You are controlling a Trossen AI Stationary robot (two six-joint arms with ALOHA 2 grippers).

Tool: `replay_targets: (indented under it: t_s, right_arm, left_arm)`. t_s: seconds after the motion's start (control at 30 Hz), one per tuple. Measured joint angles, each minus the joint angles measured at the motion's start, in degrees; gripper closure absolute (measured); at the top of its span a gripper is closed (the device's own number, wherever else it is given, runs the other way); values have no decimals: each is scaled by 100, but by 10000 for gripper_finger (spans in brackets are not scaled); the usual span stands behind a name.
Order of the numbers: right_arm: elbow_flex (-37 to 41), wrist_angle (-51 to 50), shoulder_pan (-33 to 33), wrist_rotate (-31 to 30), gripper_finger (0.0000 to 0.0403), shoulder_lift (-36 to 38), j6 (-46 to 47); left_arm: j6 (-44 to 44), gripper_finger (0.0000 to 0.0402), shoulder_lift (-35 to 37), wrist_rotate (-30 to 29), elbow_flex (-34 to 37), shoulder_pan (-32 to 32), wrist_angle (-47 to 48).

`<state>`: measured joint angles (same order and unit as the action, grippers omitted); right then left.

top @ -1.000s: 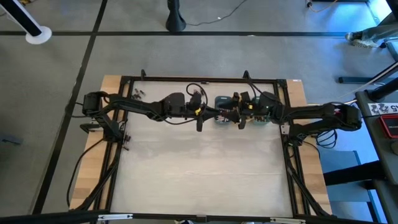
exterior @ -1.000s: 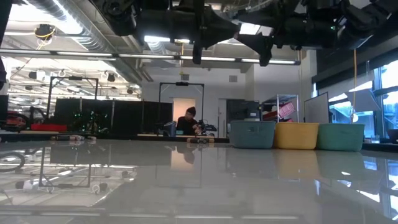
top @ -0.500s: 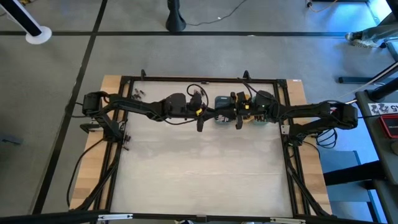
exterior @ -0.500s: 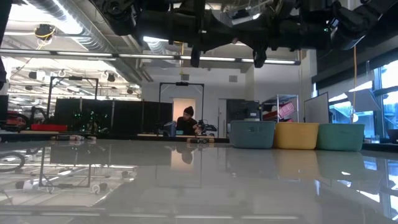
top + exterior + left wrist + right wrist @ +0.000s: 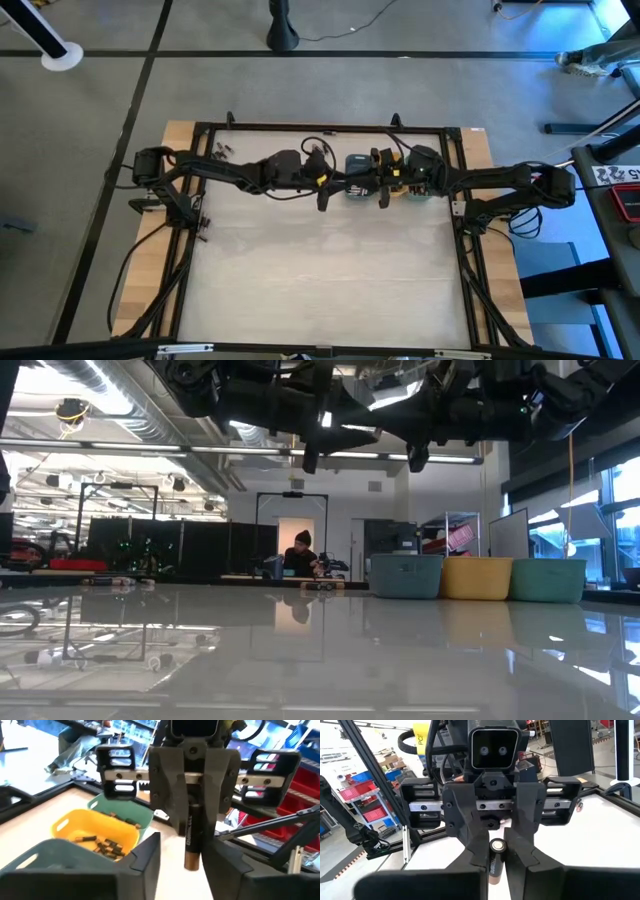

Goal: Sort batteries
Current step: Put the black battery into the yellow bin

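Pale tabletop, both grippers meeting mid-air near far edge.
Right gripper (image 5: 192,815) clamps battery (image 5: 192,837); left gripper (image 5: 495,851) parted around it; contact unclear.

Yellow tray (image 5: 95,827); green tray (image 5: 134,814)

so the right gripper (image 5: 192,827) faces the camera, clamped on a dark battery (image 5: 192,837) hanging end-down. off to the side a yellow tray (image 5: 95,832) holds more batteries (image 5: 107,846), next to a green tray (image 5: 132,815) and a slate one (image 5: 60,870).
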<state>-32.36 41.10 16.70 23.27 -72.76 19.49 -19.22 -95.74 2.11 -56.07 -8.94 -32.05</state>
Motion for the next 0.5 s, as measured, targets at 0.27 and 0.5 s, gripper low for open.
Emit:
replay_targets:
  t_s: [0.27, 0.5]
  right_arm:
    - [0, -1330, 472, 85, 375, 552, -71]
    - [0, -4168, 1176, -752, 375, 1097, -490]
  left_arm:
    - [15, 206, 7, -46, 7, -350, 890]
    - [-321, 186, 11, -29, 9, -615, 1960]
